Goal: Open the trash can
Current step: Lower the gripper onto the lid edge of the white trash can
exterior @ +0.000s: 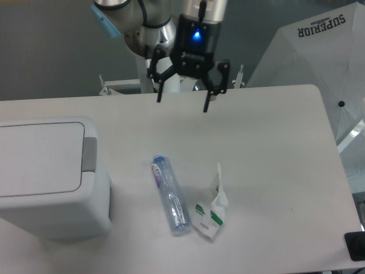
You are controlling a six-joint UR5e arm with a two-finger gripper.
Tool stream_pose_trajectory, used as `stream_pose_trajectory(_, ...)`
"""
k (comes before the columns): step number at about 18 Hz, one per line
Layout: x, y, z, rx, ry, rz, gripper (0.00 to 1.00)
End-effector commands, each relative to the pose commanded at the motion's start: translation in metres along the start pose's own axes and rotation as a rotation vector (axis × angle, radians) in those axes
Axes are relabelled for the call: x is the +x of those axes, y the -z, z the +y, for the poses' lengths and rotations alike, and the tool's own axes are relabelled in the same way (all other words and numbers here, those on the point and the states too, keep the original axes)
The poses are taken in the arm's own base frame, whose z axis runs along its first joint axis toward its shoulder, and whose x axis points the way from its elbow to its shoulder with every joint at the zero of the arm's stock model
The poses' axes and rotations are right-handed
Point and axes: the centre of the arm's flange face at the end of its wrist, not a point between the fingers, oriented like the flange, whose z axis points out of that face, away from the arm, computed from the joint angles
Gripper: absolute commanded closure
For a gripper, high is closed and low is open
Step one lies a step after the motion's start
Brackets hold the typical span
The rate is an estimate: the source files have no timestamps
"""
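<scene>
The trash can [48, 180] is a large boxy white bin at the left edge of the table, its flat lid [37, 157] lying closed and the grey push tab [89, 154] on its right edge. My gripper [182, 105] hangs open over the far middle of the table, fingers pointing down with nothing between them. It is well to the right of and behind the trash can, not touching it.
A clear plastic bottle [170, 194] lies on the table [274, 142] near the middle front. A crumpled white wrapper with green marks [213, 208] lies just right of it. The robot base [157, 51] stands behind the table's far edge. A white canopy [319, 51] is at the back right.
</scene>
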Motion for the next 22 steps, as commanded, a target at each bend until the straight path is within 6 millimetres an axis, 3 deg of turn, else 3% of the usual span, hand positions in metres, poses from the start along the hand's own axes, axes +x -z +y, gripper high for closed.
stream_pose_trajectory(6,0.034,-0.042,-0.007,-0.019,-0.022,0.068,0.0)
stream_pose_trajectory(17,0.05,-0.091,-0.021,-0.04,-0.076,0.1,0.0)
stream_pose_trajectory(22,0.055,-0.102,-0.026,-0.046,-0.09,0.109,0.0)
